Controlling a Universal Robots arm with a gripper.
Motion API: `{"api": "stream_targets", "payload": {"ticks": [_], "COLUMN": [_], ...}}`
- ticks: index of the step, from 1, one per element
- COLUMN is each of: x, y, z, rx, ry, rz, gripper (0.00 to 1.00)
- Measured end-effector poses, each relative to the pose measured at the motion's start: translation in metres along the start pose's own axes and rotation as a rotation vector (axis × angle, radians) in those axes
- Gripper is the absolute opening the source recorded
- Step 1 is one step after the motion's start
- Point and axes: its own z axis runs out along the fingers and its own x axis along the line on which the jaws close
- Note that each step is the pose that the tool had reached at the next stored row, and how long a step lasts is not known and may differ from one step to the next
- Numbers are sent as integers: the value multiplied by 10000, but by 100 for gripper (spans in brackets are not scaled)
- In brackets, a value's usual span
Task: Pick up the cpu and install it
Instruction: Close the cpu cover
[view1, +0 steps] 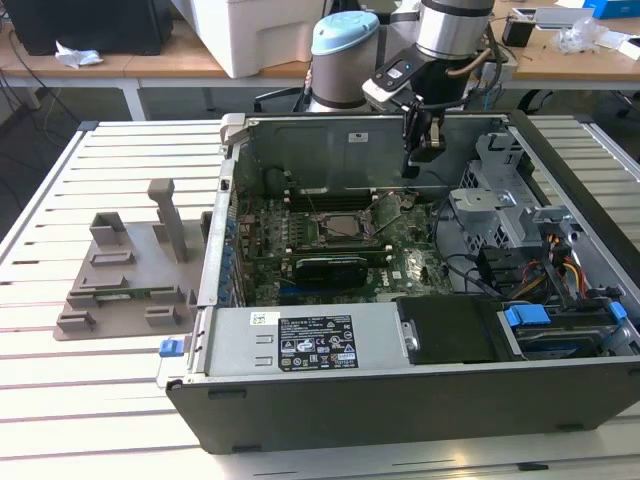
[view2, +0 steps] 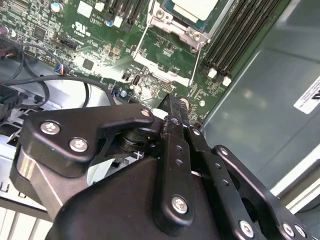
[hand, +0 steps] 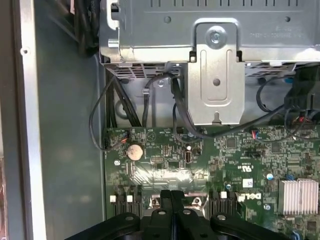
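Note:
The cpu (view2: 192, 7), silvery on top with a thin tan rim, lies in the motherboard socket (view2: 172, 30), whose metal frame surrounds it. In the exterior view the socket (view1: 338, 228) sits mid-board inside the open computer case. My gripper (view1: 413, 165) hangs above the back of the board, toward the exterior view's right of the socket and apart from it. Its black fingers (hand: 165, 197) are pressed together in both wrist views, with nothing visible between them (view2: 171, 102).
The case (view1: 400, 400) lies open on a slatted white table (view1: 100, 400). A grey plastic tray (view1: 125, 270) with upright posts stands outside it on the exterior view's left. A metal drive cage (hand: 215, 70), black cables (hand: 145, 100) and memory slots (view2: 240, 35) crowd the board.

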Motion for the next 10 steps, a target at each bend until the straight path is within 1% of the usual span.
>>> {"api": "stream_targets", "payload": {"ticks": [3, 5, 7, 10], "x": [9, 10, 11, 11], "y": [44, 52, 65, 79], "z": [105, 131, 174, 209], "rx": [33, 42, 49, 52], "ry": [1, 0, 0, 0], "rz": [0, 0, 0, 0], "gripper": [11, 11, 11, 11]}}
